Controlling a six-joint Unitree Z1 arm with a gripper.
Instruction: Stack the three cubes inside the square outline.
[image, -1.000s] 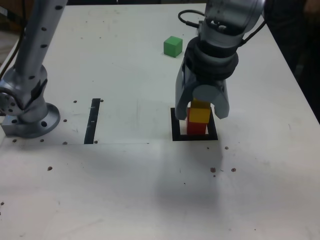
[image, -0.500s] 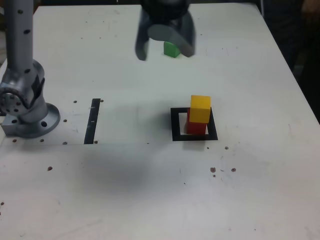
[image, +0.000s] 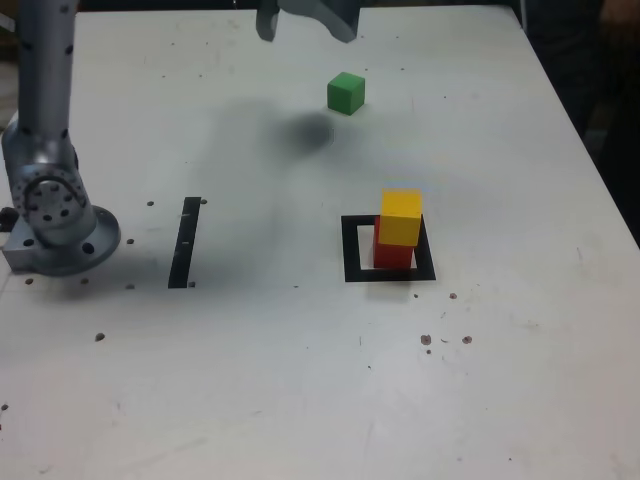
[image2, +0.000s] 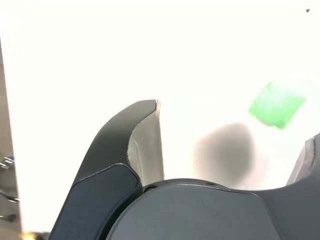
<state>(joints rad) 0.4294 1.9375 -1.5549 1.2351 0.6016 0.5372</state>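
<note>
My claw (image: 307, 28) is spread, its two fingers well apart with nothing between them. In the exterior view, the green cube (image: 346, 94) lies on the table (image: 500, 370) at about five o'clock from the claw. The yellow cube (image: 400, 218) rests on the red cube (image: 392, 257), which stands within the square outline (image: 353, 274), towards its three o'clock side; green lies at eleven o'clock from this pair.

Principal hazards, as I judge them: (a) green sits askew to my fingers in the wrist view, so descending without turning or centring could land a fingertip on it, or pinch its corners and spin it; (b) glare washes out its edges there, inviting misalignment; (c) a low return could knock yellow off red; (d) an off-centre or early release could topple the stack or push red over the border.
</note>
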